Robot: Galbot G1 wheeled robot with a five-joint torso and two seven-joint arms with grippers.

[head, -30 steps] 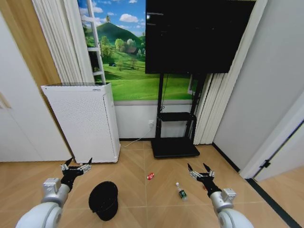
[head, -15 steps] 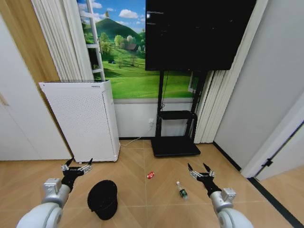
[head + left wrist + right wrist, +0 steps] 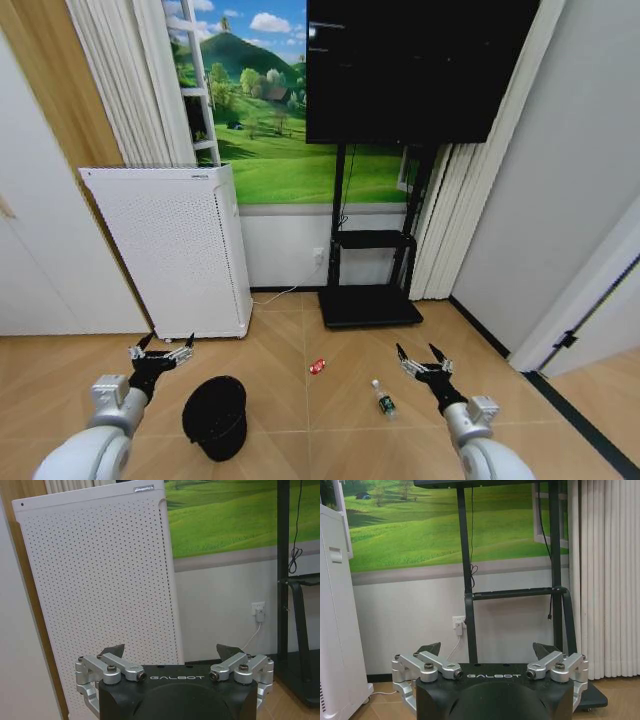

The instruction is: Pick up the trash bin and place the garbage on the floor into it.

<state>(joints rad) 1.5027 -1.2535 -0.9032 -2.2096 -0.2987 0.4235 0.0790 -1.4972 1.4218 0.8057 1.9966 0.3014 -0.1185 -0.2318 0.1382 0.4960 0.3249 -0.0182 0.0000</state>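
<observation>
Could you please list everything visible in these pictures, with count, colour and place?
bin: one, black, upright on the floor by the left tool
can: one, red and white, floor, centre
bottle: one, clear with green label, floor near the right tool
floor: tan herringbone wood
appliance: one, white perforated box, left against the wall
screen: one, black, on a black stand
mural: green hills, back wall
left tool: open, above the floor beside the bin
right tool: open, above the floor beside the bottle

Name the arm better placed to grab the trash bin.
Left, probably. The left gripper, fingers open, hovers just above and left of the trash bin; the right gripper is across by the bottle.
</observation>
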